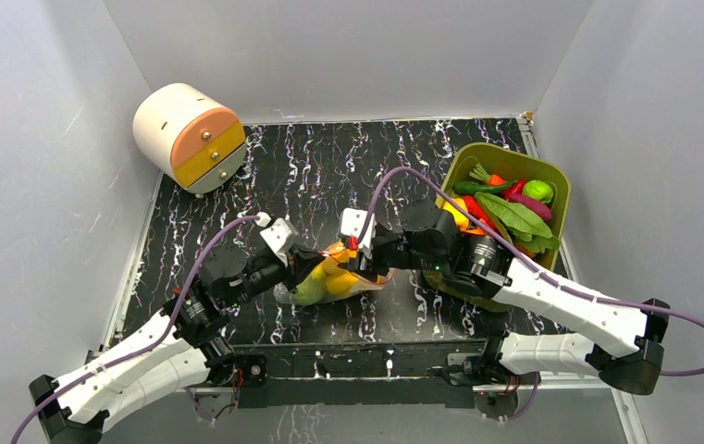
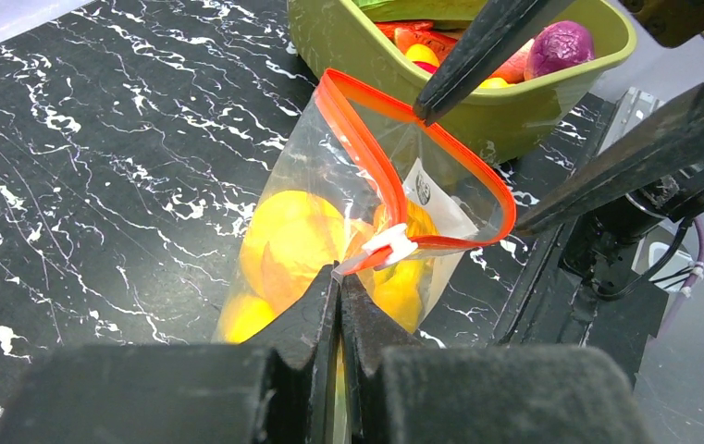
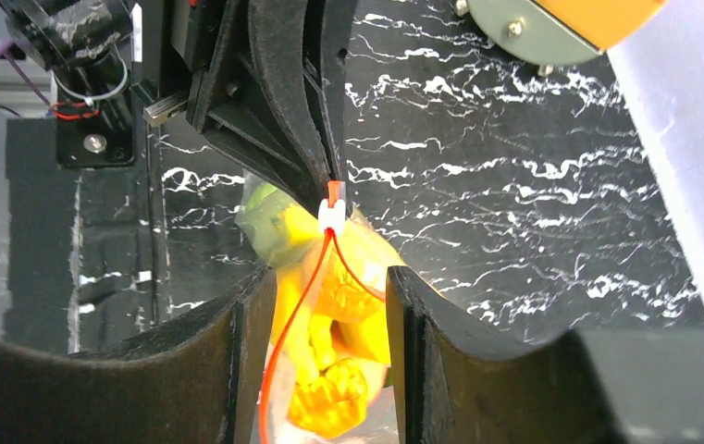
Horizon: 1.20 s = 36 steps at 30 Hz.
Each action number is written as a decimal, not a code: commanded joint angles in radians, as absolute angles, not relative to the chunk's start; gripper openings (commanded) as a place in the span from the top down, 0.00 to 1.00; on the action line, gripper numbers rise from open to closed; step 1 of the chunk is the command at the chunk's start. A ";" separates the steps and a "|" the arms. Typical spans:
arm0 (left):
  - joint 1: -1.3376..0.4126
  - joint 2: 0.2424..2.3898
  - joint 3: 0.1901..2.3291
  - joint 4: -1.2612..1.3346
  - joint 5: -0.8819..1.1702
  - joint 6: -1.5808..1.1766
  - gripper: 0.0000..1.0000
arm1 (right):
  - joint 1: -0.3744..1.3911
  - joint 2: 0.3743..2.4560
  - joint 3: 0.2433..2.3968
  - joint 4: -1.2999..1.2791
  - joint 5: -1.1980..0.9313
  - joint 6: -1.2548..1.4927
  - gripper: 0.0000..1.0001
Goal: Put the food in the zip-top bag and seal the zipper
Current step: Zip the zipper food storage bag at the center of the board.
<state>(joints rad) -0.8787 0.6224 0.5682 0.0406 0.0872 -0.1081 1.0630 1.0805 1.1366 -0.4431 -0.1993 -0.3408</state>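
Observation:
The clear zip-top bag (image 1: pixel 339 282) lies mid-table between both arms, holding yellow food (image 2: pixel 288 240) and a green piece (image 3: pixel 269 231). Its red-orange zipper (image 2: pixel 376 157) gapes in a wide loop, so the mouth stands open. My left gripper (image 2: pixel 340 277) is shut on the bag's corner right beside the white slider tab (image 2: pixel 390 244). My right gripper (image 3: pixel 329 296) is open, its fingers (image 3: pixel 413 342) straddling the bag's mouth with the zipper strips between them. More food (image 1: pixel 514 208) fills the olive-green tub (image 1: pixel 459 171).
The tub stands at the right, just behind the right wrist, close to the bag. A white drum-shaped cabinet with orange and yellow drawers (image 1: pixel 189 137) sits at the back left. Grey walls enclose the black marbled table (image 1: pixel 329 166).

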 commanded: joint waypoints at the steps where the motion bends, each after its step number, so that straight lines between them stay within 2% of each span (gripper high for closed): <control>1: -0.873 0.594 0.569 0.101 0.110 -0.105 1.00 | 1.061 1.081 1.148 -0.308 -0.264 -0.526 0.59; 3: -0.874 0.596 0.569 0.100 0.109 -0.104 1.00 | 1.061 1.089 1.136 -0.284 -0.268 -0.554 0.63; 24: -0.873 0.592 0.560 0.111 0.123 -0.104 1.00 | 1.060 1.177 1.108 -0.217 -0.299 -0.563 0.69; 28: -0.873 0.582 0.561 0.110 0.122 -0.104 1.00 | 1.062 1.188 1.111 -0.221 -0.296 -0.566 0.77; 34: -0.873 0.531 0.533 0.132 0.095 -0.117 1.00 | 1.061 1.194 1.115 -0.307 -0.274 -0.582 0.98; 36: -0.874 0.516 0.529 0.133 0.101 -0.115 1.00 | 1.060 1.194 1.123 -0.344 -0.252 -0.585 1.00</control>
